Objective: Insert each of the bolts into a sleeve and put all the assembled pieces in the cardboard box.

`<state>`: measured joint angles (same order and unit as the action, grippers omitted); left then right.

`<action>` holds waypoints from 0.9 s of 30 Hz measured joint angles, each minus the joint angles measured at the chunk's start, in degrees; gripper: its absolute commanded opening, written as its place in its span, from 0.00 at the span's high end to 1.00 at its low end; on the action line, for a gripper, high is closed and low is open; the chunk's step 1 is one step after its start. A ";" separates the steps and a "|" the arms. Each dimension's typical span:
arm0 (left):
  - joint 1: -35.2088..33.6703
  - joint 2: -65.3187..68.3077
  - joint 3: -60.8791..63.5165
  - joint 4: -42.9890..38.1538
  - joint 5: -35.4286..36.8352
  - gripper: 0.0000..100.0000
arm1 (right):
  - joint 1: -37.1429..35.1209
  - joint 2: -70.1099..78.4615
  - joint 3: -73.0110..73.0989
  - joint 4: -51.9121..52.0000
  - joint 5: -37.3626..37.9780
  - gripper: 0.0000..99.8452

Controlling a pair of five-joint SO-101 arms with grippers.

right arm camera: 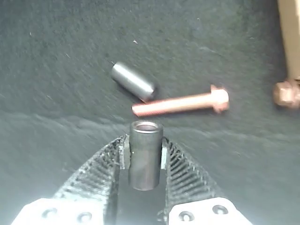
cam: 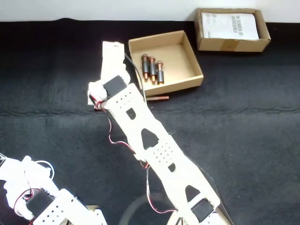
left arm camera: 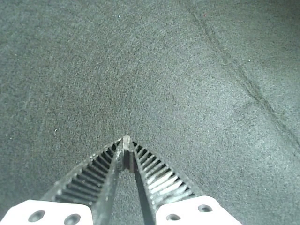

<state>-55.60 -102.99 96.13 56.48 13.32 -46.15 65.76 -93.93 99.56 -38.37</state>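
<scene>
Right pincer: the right pincer (right arm camera: pixel 146 143) pinches the held sleeve (right arm camera: pixel 145 161) by its sides. The sleeve stands along the fingers, with its open bore toward the wrist camera.
Left pincer: the left pincer (left arm camera: pixel 125 146) is pressed together at the tips with nothing between them, over bare black felt (left arm camera: pixel 140 70).
Step in hand: in my judgement, bringing a bolt and this sleeve together.
How to do it well: keep the sleeve firm and its bore free. The bolt should come threaded end first and in line with the bore, because a small tilt will probably make it catch on the rim. The left pincer must open before it can take a bolt.
Nearest pieces: the loose bolt (right arm camera: pixel 180 103) lies flat on the felt just beyond the held sleeve. The loose sleeve (right arm camera: pixel 133 82) lies on its side just beside the bolt's threaded end; whether they touch I cannot tell.
Second bolt: the second bolt (cam: pixel 157 98) lies along the outside of the cardboard box's front wall.
Cardboard box: the cardboard box (cam: pixel 176 86) holds three assembled pieces (cam: pixel 152 69), side by side near its left wall.
In the way: the right arm (cam: pixel 154 145) lies across the table above the loose pieces, so a reach from the left has little room. The loose sleeve may roll if pushed.
Farther off: another box (cam: pixel 234 46) with a paper inside stands at the table's back edge.
</scene>
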 measured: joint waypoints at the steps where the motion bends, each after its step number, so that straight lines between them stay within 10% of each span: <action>1: 0.00 0.00 0.00 0.00 0.00 0.99 | 0.35 -1.05 0.00 0.44 1.41 0.99; 27: 0.35 -0.09 0.00 0.70 0.00 0.99 | 7.30 -58.02 8.79 0.88 13.71 0.99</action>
<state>-55.25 -103.08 96.13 57.19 13.32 -38.86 7.74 -85.14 100.44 -24.66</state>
